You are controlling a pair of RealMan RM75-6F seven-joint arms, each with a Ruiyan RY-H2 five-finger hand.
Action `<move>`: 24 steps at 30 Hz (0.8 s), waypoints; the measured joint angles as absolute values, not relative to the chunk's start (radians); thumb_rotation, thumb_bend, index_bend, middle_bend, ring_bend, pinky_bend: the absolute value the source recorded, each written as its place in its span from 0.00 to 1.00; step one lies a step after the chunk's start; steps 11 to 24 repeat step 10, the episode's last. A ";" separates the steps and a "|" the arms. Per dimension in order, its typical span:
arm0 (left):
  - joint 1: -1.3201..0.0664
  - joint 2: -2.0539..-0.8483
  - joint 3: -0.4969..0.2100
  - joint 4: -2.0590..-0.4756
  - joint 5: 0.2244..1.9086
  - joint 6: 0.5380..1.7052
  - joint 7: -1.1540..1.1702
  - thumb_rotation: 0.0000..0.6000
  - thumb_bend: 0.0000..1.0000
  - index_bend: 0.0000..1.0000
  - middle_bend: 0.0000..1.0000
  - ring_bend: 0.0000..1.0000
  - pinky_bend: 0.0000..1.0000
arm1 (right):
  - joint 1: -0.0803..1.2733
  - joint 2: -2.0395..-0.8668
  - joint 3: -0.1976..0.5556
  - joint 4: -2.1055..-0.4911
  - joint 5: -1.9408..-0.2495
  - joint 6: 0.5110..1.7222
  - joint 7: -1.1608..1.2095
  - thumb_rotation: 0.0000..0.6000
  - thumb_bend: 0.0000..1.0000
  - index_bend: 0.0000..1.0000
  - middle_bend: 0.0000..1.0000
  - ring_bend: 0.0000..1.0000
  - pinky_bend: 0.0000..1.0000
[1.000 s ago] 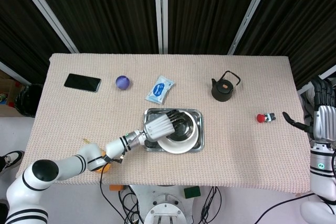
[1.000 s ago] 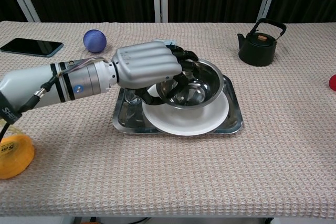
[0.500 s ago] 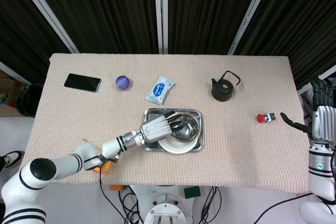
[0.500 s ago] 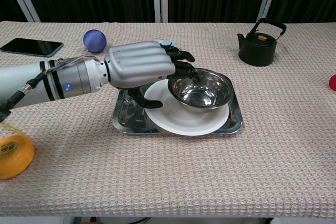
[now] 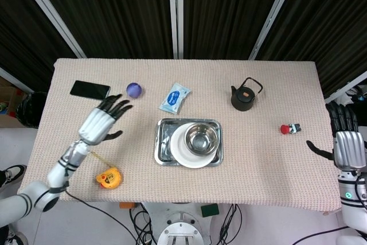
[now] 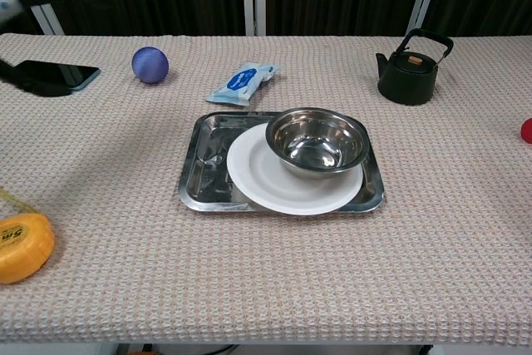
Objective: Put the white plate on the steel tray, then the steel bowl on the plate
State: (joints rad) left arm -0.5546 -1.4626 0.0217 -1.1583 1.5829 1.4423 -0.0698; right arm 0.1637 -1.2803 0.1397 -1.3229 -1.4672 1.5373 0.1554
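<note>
Two hands are showing in the head view, neither touching anything. Left hand [image 5: 102,123] is hanging above the table well left of the steel tray [image 5: 160,148], palm down, fingers spread apart and pointing up-table toward the purple ball [image 5: 133,89]; it is holding nothing. Its forearm is running down-left, away from the tray. Right hand [image 5: 344,146] is sitting at the table's right edge, far right of the tray, back of the hand facing the camera, thumb sticking out toward the tray, other fingers straight and apart, nothing in it.

White plate [image 5: 179,154] is lying flat in the tray, its near rim overhanging the tray's front edge slightly. Steel bowl [image 5: 202,139] is standing upright on the plate, toward the plate's far-right part.

Around the tray: blue wipes packet [image 5: 174,97] just behind it, black kettle [image 5: 245,94] behind and to the right, black phone [image 5: 90,90] far left and behind, yellow tape measure [image 5: 109,178] left and in front, small red object [image 5: 289,128] to the right.

Both views are giving the bowl's inside, apparently empty, and the chest view is giving the plate's rim resting on the tray lip. A blurred pale shape at that view's top-left corner is probably the left hand; the right hand is not showing there. The head view alone is giving both hands' finger spread.
</note>
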 measured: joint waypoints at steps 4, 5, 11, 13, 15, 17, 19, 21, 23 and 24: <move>-0.374 -1.415 0.052 -1.128 1.504 1.531 -0.134 1.00 0.05 0.17 0.13 0.05 0.17 | 0.115 -1.282 0.095 -1.275 -1.423 1.496 0.114 1.00 0.10 0.00 0.00 0.00 0.00; -0.339 -1.410 0.058 -1.117 1.489 1.546 -0.148 1.00 0.05 0.17 0.13 0.05 0.17 | 0.104 -1.282 0.091 -1.268 -1.404 1.484 0.111 1.00 0.10 0.00 0.00 0.00 0.00; -0.188 -1.396 0.088 -1.035 1.439 1.606 -0.243 1.00 0.05 0.17 0.13 0.05 0.17 | 0.062 -1.281 0.078 -1.231 -1.361 1.459 0.114 1.00 0.10 0.00 0.00 0.00 0.00; -0.188 -1.396 0.088 -1.035 1.439 1.606 -0.243 1.00 0.05 0.17 0.13 0.05 0.17 | 0.062 -1.281 0.078 -1.231 -1.361 1.459 0.114 1.00 0.10 0.00 0.00 0.00 0.00; -0.188 -1.396 0.088 -1.035 1.439 1.606 -0.243 1.00 0.05 0.17 0.13 0.05 0.17 | 0.062 -1.281 0.078 -1.231 -1.361 1.459 0.114 1.00 0.10 0.00 0.00 0.00 0.00; -0.188 -1.396 0.088 -1.035 1.439 1.606 -0.243 1.00 0.05 0.17 0.13 0.05 0.17 | 0.062 -1.281 0.078 -1.231 -1.361 1.459 0.114 1.00 0.10 0.00 0.00 0.00 0.00; -0.188 -1.396 0.088 -1.035 1.439 1.606 -0.243 1.00 0.05 0.17 0.13 0.05 0.17 | 0.062 -1.281 0.078 -1.231 -1.361 1.459 0.114 1.00 0.10 0.00 0.00 0.00 0.00; -0.188 -1.396 0.088 -1.035 1.439 1.606 -0.243 1.00 0.05 0.17 0.13 0.05 0.17 | 0.062 -1.281 0.078 -1.231 -1.361 1.459 0.114 1.00 0.10 0.00 0.00 0.00 0.00; -0.188 -1.396 0.088 -1.035 1.439 1.606 -0.243 1.00 0.05 0.17 0.13 0.05 0.17 | 0.062 -1.281 0.078 -1.231 -1.361 1.459 0.114 1.00 0.10 0.00 0.00 0.00 0.00; -0.188 -1.396 0.088 -1.035 1.439 1.606 -0.243 1.00 0.05 0.17 0.13 0.05 0.17 | 0.062 -1.281 0.078 -1.231 -1.361 1.459 0.114 1.00 0.10 0.00 0.00 0.00 0.00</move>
